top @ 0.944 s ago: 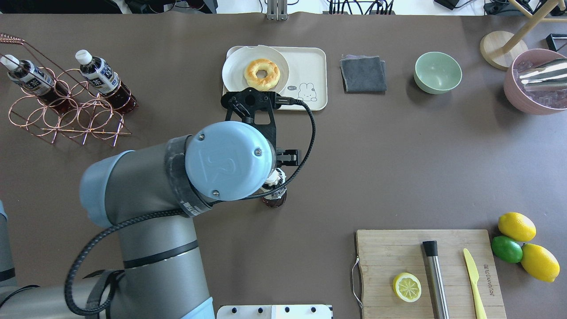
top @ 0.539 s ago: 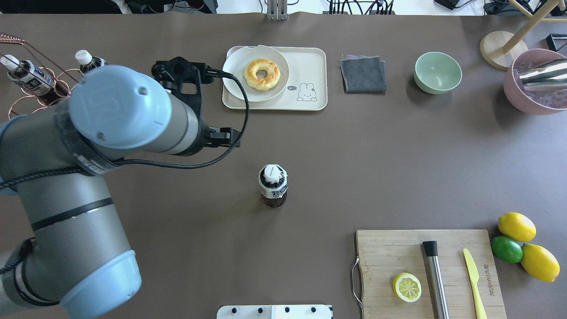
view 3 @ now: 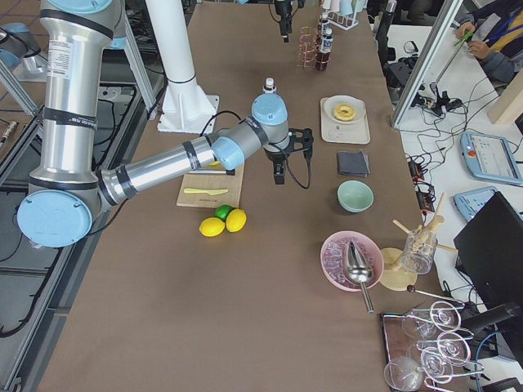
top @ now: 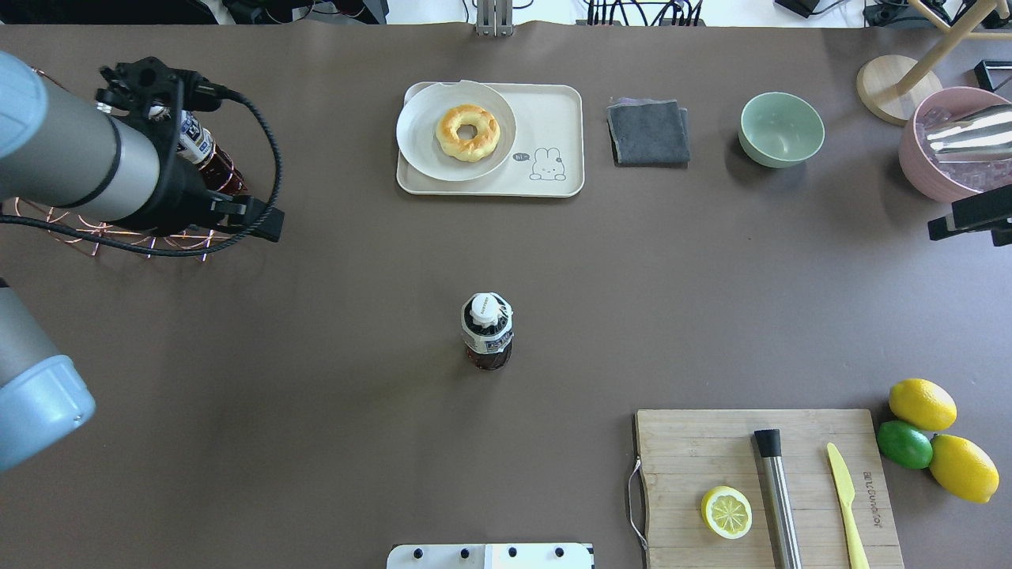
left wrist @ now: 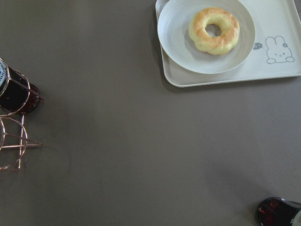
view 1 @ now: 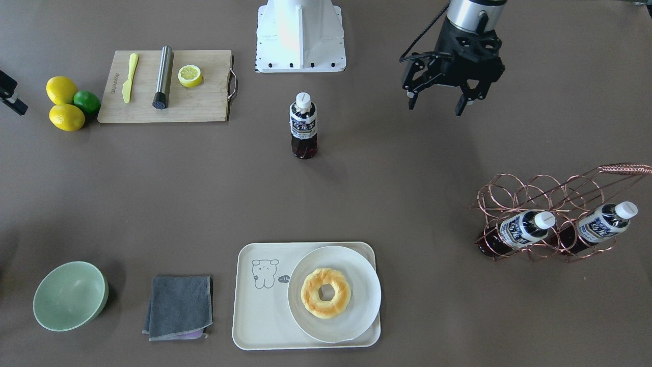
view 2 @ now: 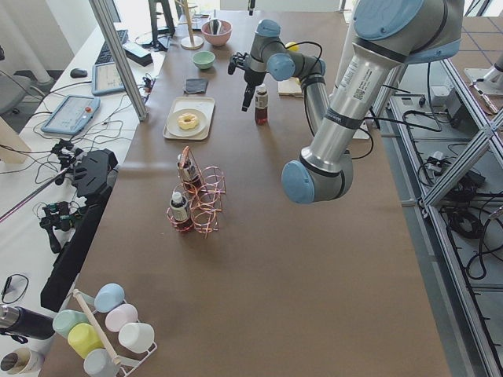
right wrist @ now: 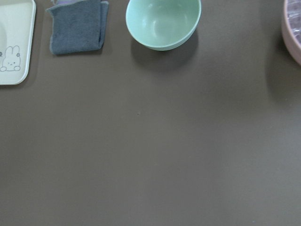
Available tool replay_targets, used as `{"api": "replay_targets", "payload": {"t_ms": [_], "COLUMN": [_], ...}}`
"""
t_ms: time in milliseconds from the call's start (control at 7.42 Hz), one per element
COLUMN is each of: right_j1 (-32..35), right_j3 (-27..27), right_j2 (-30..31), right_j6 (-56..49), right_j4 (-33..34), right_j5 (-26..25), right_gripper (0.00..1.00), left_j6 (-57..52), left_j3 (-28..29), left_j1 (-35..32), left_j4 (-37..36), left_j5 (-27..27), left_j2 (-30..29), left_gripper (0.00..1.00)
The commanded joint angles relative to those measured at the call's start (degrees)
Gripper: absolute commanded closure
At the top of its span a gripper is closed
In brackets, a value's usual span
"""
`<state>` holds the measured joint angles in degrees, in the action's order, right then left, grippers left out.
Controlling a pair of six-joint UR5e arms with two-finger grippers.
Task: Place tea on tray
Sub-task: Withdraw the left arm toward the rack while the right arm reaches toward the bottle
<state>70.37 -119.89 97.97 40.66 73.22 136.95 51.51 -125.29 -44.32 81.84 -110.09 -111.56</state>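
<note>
One tea bottle [top: 488,332] stands upright on the bare table at its middle, well short of the tray; it also shows in the front view [view 1: 303,127]. The cream tray [top: 557,118] with the rabbit drawing lies at the far side and bears a white plate [top: 419,138] with a doughnut. Two more tea bottles [view 1: 524,229] lie in a copper wire rack [view 1: 560,204]. My left gripper [view 1: 434,108] hangs open and empty above the table between the standing bottle and the rack. My right gripper [top: 968,213] shows only partly at the table's right edge; it is open and empty.
A grey cloth [top: 648,130] and a green bowl [top: 781,128] lie right of the tray. A pink bowl [top: 949,146] stands at the far right. A wooden board [top: 711,442] with a lemon half, muddler and knife, and loose citrus fruits [top: 921,403], sit at the near right.
My left arm has swung left, from over the standing bottle to beside the rack. The bottle has stayed in place. My right gripper has come into view at the right edge.
</note>
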Motion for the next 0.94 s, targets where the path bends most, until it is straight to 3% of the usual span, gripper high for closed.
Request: {"api": "replay_targets", "payload": {"t_ms": [0,404,539,809], "right_j1": [-12.1,-28.2,-33.1,-37.5], "right_j3": [-5.7,-6.9,-7.7,-7.7], "right_j2": [-1.5,-13.2,-17.2,-31.4], "right_j6": [13.2,30.3,34.5,34.7], "right_j4": [-2.6,-0.5,3.7,21.2], "right_j5": [-7.8,-20.3,-25.0,-29.4], "right_gripper": [0.02,0.02,0.02,0.02], "left_j6": [-7.7,-7.7,-7.8,-13.8], "left_j3": [0.7,1.7,3.3,3.3], "left_j1": [-9.5,-10.6,-10.6,-13.0], "left_j4": [13.7,14.3,14.3,14.3], "left_j5": [-13.6,-14.5,-14.5,-14.6], "left_j2": [13.9,14.8,14.2,17.8], "left_gripper": [0.03,0.03,0.03,0.03]}}
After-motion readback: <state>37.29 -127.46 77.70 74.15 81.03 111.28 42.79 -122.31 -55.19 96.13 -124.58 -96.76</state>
